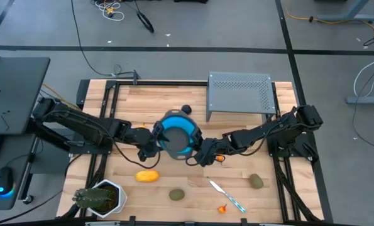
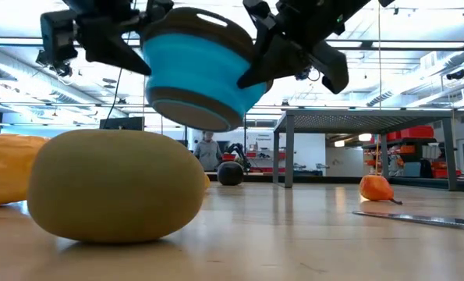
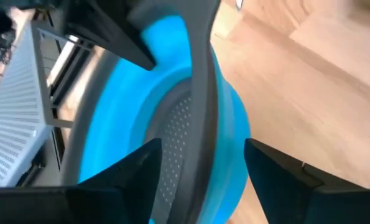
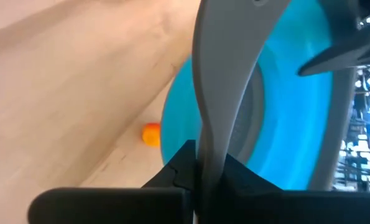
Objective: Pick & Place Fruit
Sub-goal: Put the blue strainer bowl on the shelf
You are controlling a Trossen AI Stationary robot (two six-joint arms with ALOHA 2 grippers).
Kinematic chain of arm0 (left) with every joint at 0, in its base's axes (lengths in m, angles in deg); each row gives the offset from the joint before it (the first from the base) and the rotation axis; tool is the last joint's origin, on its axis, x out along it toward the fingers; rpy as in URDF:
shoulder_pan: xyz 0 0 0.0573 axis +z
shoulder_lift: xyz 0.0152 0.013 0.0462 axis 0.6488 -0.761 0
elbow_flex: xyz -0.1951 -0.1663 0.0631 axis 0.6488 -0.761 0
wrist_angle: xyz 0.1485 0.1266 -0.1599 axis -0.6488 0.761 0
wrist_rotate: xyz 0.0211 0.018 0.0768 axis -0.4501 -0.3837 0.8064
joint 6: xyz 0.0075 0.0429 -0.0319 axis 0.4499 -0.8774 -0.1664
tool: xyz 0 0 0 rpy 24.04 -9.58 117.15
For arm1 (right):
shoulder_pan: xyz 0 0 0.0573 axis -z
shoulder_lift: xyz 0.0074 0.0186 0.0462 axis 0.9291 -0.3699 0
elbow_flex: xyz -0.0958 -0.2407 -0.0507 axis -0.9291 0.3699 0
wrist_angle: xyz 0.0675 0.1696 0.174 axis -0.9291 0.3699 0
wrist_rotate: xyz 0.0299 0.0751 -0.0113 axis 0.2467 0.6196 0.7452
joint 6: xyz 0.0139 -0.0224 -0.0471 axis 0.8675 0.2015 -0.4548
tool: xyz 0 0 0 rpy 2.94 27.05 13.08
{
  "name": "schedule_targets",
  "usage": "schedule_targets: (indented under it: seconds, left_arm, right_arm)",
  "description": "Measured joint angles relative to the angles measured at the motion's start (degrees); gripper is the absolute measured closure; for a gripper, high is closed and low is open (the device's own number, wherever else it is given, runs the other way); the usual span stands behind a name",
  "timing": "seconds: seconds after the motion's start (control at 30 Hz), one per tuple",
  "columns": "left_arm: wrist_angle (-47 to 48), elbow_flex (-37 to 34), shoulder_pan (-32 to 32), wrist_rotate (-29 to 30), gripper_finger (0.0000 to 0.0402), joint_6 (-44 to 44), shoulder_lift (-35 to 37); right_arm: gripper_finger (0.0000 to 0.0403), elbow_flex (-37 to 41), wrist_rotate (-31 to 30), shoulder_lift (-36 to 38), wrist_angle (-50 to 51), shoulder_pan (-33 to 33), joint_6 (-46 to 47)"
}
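The right gripper holds one blue bowl (image 1: 175,134) with a grey rim above the middle of the table (image 1: 143,100), the left one open around the rim.

Nearest the front edge, a spiky plant in a white pot (image 1: 99,198) stands at the left corner. Along the same front strip lie an olive-brown fruit (image 1: 177,194), a tiny orange-red bit (image 1: 222,208) and a knife (image 1: 226,195) with a light-blue handle. A second olive-brown fruit (image 1: 256,181) sits to the right of the knife, and the yellow fruit (image 1: 146,176) lies left of centre, just in front of the bowl. In the low view the near olive-brown fruit (image 2: 115,183) fills the foreground, with the yellow one (image 2: 5,168) behind it at the left edge and an orange bit (image 2: 377,188) at the right, beyond the knife blade (image 2: 419,218).

Next back, the bowl (image 2: 204,70) hangs clear of the wood. The left gripper (image 1: 150,142) has its fingers (image 3: 141,168) either side of the rim, not closed on the bowl (image 3: 172,118). The right gripper (image 1: 202,150) pinches the opposite rim tightly in its wrist view, fingers (image 4: 185,165) clamped on the grey edge of the bowl (image 4: 284,106). Another orange bit (image 4: 150,134) lies on the wood under it.

Behind the bowl rests the small black ball (image 1: 186,109), and farther right a grey perforated metal stand (image 1: 239,93) at the back.
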Motion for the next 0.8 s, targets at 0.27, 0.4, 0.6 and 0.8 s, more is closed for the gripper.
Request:
schedule_targets:
  seconds: [0.27,0.4,0.6,0.8]
  left_arm:
    - [0.28,-0.08,-0.02,-2.29,0.0145,4.12,1.43]
    - [-1.45,-0.12,0.02,-5.03,0.013,6.37,-0.18]
    - [-4.1,-0.19,0.0,-4.13,0.0102,7.07,-2.11]
    - [-8.3,-0.19,0.22,-2.55,0.0088,11.81,-0.43]
  right_arm:
    - [0.0381,0.0,1.91,-0.01,-0.11,0.1,-2.85]
    - [0.0381,-0.01,3.48,-0.6,-0.86,0.3,-2.94]
    - [0.0381,-0.11,1.77,-2.95,-2.86,0.32,-3.41]
    - [0.0381,-0.11,1.77,-2.99,-2.88,0.76,-3.95]
